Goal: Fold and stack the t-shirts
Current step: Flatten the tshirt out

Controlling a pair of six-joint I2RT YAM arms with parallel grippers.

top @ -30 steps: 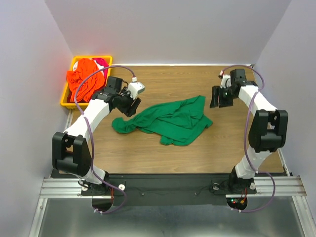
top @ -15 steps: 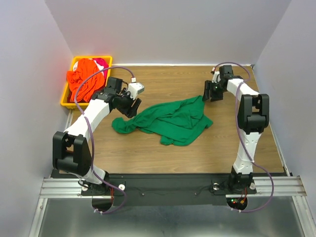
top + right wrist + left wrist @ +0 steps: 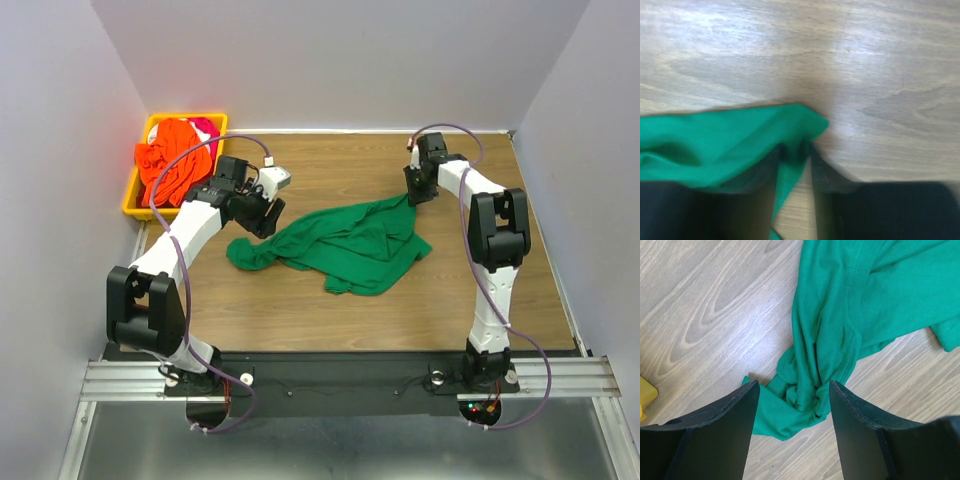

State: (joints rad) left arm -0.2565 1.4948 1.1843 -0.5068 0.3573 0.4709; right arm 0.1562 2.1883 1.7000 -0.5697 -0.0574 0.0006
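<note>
Green t-shirt lying crumpled mid-surface. Left tool, released, hovers over the shirt's twisted left end, which shows between the spread jaws. Right tool stands narrowed about the far right corner with cloth between the jaws; blur hides whether it is clamped. Best practice: pinch both ends securely, then draw them apart evenly to flatten before folding.
</note>
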